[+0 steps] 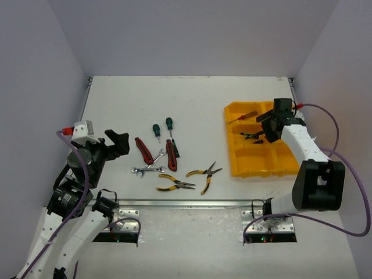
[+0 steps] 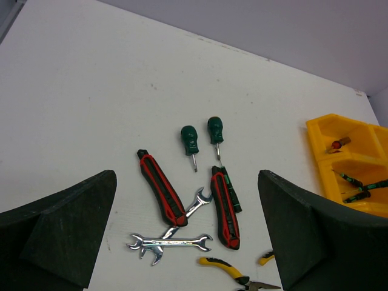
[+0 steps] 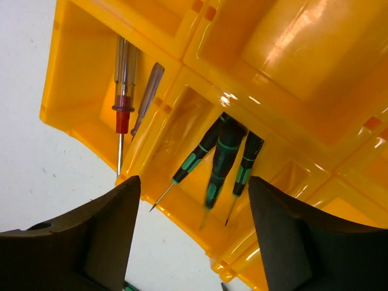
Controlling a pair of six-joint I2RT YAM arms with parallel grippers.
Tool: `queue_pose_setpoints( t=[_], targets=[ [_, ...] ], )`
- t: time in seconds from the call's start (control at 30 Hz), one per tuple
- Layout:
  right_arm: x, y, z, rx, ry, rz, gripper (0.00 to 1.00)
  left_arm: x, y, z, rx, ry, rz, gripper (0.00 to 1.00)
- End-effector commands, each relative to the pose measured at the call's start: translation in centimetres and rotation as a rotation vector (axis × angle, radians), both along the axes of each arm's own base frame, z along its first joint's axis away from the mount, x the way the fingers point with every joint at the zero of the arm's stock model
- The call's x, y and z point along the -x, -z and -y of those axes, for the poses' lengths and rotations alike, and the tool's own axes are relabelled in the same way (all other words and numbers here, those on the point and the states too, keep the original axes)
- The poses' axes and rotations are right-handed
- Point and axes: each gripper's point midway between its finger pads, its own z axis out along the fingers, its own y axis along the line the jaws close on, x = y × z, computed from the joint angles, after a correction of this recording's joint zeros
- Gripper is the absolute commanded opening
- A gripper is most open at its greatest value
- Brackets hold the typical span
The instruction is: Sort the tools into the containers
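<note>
My right gripper (image 3: 193, 191) hangs with jaws apart and empty over the bright yellow divided plastic tray (image 3: 79, 91), where three slim black-and-green screwdrivers (image 3: 219, 159) share one compartment, the middle one blurred, so I fear it bounces over the wall.

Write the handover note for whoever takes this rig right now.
Left gripper: open, empty, left of the loose tools.
Right gripper: open, empty, over the tray.
Done: three green-black screwdrivers in one compartment, two more screwdrivers in the next.
Left on the table: two stubby green screwdrivers, two red cutters, a green-black tool against one cutter, two wrenches, two pliers.
</note>
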Motion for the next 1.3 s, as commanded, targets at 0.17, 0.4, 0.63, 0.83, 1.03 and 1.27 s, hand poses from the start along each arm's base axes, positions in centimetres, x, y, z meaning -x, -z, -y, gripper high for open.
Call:
queue_pose_setpoints(
  t=[0.17, 0.4, 0.63, 0.83, 1.03, 1.27],
  targets=[
    [-2.6, -4.8, -1.9, -0.026, -0.117, 0.167, 0.99, -0.3, -0.8, 0.4, 0.012, 0.014, 0.031, 1.00],
    [-3.8, -8.2, -14.1, 0.205, -0.711, 0.222, 0.99, -0.5, -0.5, 0.4, 0.007, 0.008, 0.017, 1.00],
    [0.5, -3.2, -29.4, 0.290, -1.182, 0.166, 0.72, -0.5, -0.4, 0.2, 0.006, -0.008, 0.011, 1.00],
    [2.1, 2.3, -36.3, 0.390, -1.390, -0.004, 0.55, -0.5, -0.5, 0.1, 0.009, -0.008, 0.016, 1.00],
    [2.3, 5.0, -38.2, 0.438, -1.418, -0.073, 0.52, -0.3, -0.6, 0.2, 0.011, -0.005, 0.022, 1.00],
    [2.3, 6.2, -37.9, 0.461, -1.410, -0.108, 0.44, -0.3, -0.8, 0.2, 0.013, 0.004, 0.031, 1.00]
  ],
)
